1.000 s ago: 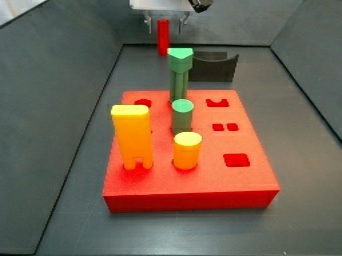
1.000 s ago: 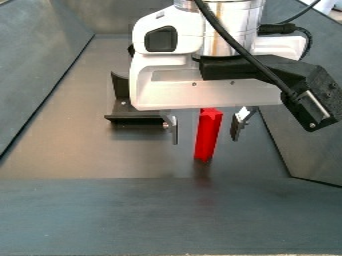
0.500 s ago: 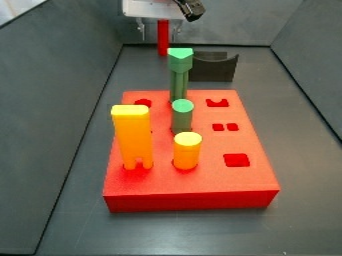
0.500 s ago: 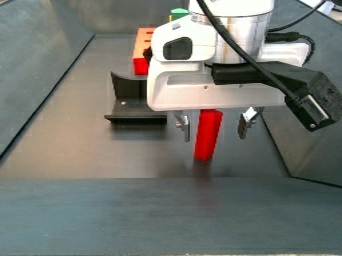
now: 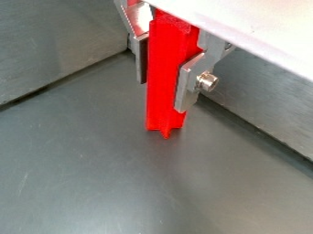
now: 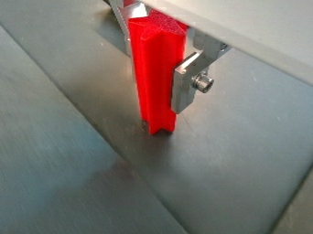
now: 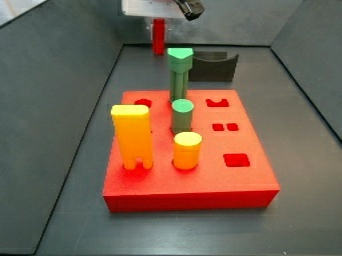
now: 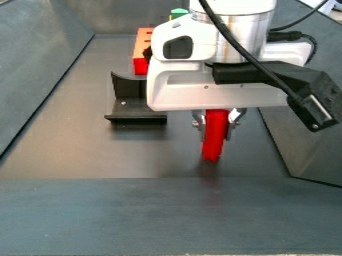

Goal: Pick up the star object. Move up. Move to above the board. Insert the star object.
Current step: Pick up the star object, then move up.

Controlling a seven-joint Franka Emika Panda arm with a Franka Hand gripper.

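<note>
While my gripper (image 8: 215,122) stood at the far end of the floor from the board (image 7: 194,190), its two fingers (image 5: 193,77) were clamped against opposite sides of the star object (image 5: 167,78). The post stood upright between the plates in both wrist views, its star-shaped lower end projecting below the fingers (image 6: 188,84). In a wrist view the star object (image 6: 156,80) ended close to the grey floor; contact with the floor could not be determined. In a side view the star object (image 8: 213,139) hung below the white gripper body, with the fixture (image 8: 131,107) behind it. In a side view my gripper (image 7: 162,12) was at the top edge, beyond the fixture (image 7: 214,68). On the board stood two green pegs (image 7: 181,75) and two yellow pegs (image 7: 131,137).
</note>
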